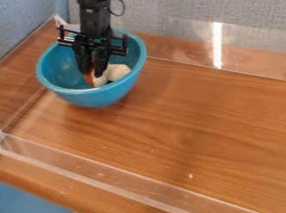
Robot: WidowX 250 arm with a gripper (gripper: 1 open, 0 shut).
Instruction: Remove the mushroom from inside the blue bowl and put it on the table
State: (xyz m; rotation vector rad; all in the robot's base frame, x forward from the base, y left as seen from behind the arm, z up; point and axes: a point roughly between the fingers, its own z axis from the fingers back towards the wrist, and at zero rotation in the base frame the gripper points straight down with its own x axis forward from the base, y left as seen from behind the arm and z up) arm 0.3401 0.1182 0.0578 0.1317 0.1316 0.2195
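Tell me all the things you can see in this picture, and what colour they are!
blue bowl: one, turquoise-blue, at the far left of the table.
mushroom: one, cream-white with an orange-brown cap, inside the bowl, partly hidden by the tool.
table: one, reddish-brown wood, under everything.
clear walls: see-through, standing along the table's edges.
grey-blue wall: one, behind the table.
tool: one, black, reaching down into the bowl, its fingers drawn in around the mushroom.
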